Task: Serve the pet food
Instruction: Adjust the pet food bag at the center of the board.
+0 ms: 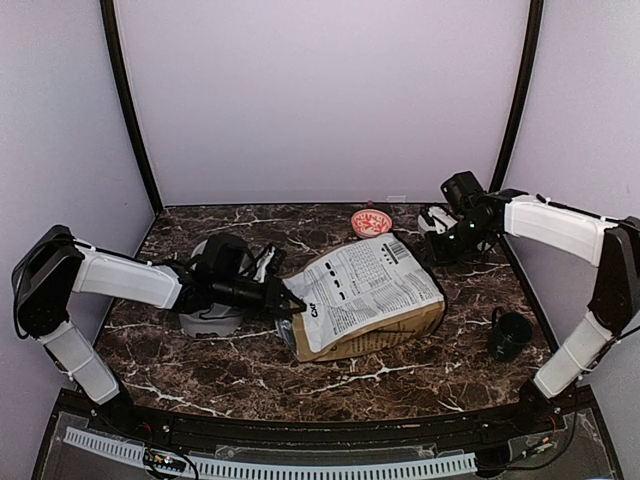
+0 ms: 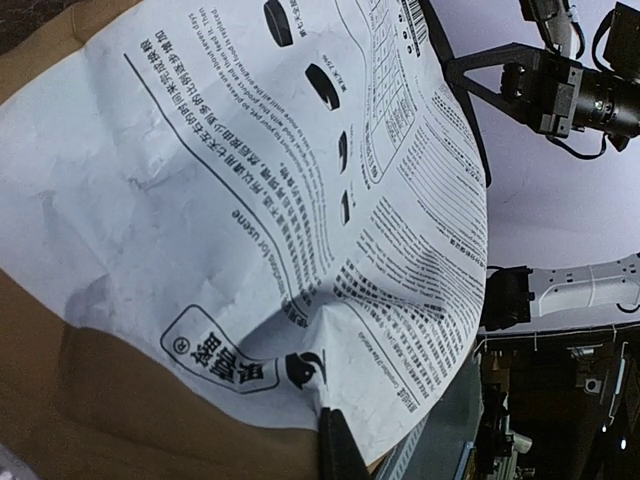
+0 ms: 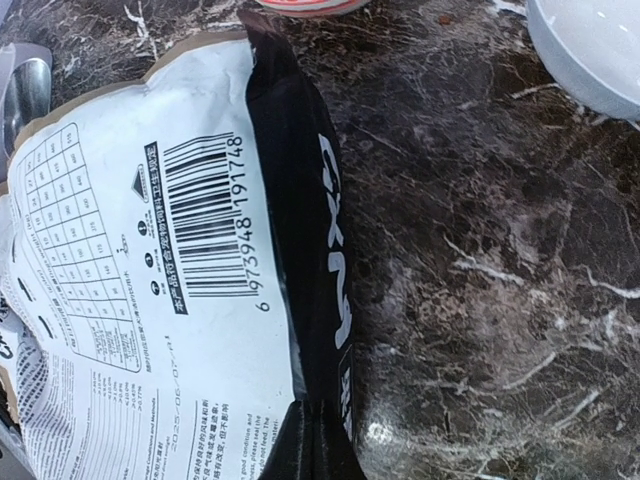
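The dog-food bag point(image 1: 365, 295) lies flat on the marble table point(image 1: 400, 375), white printed back facing up. My left gripper point(image 1: 290, 305) is shut on the middle of the bag's left end; in the left wrist view one dark finger point(image 2: 345, 445) pinches the creased paper point(image 2: 250, 200). My right gripper point(image 1: 430, 258) is shut on the bag's black side edge at the far right. In the right wrist view the dark fingers point(image 3: 315, 435) clamp that black edge point(image 3: 300, 200) beside the barcode. The pet food itself is hidden; no kibble shows.
A grey double bowl point(image 1: 212, 322) sits under my left arm, left of the bag. A small pink dish point(image 1: 372, 222) stands behind the bag. A black cup point(image 1: 510, 335) is at the right, and a white bowl rim point(image 3: 590, 50) lies near my right wrist.
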`<state>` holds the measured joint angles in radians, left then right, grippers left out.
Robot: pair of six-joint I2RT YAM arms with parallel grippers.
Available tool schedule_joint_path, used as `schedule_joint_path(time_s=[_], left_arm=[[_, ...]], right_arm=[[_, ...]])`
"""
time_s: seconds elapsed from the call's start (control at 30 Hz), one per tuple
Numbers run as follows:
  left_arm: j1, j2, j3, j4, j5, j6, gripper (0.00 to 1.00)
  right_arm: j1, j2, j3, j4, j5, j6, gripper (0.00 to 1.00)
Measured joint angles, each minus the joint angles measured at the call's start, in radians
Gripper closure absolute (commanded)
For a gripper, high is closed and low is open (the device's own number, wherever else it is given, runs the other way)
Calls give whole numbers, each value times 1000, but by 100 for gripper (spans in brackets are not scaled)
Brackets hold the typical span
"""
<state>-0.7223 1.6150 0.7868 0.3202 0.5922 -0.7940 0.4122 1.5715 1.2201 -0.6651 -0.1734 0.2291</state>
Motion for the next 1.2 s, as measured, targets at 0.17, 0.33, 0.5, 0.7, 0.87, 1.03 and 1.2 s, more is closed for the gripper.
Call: schedule_joint_path(time_s=[0.17, 0.33, 0.5, 0.7, 0.87, 1.03, 1.2], left_arm=[[0, -1, 0, 61, 38, 19, 100], [-5, -11, 0, 92, 62, 62, 100], [-5, -12, 0, 106, 62, 94, 100], [-3, 8, -1, 151, 62, 103, 100], [0, 55, -1, 159, 63, 109, 100], [0, 100, -1, 162, 62, 114, 100], [0, 125, -1, 163, 62, 118, 100]], right_arm=[[0, -47, 14, -96, 42, 16, 100], [0, -95, 34, -160, 47, 32, 100], [0, -137, 76, -198, 20, 50, 100], [0, -189, 94, -202, -16, 65, 100], [-1, -198, 80, -175, -66, 87, 100], [-2, -204, 54, -148, -100, 101, 100], [-2, -204, 35, -127, -107, 104, 100]])
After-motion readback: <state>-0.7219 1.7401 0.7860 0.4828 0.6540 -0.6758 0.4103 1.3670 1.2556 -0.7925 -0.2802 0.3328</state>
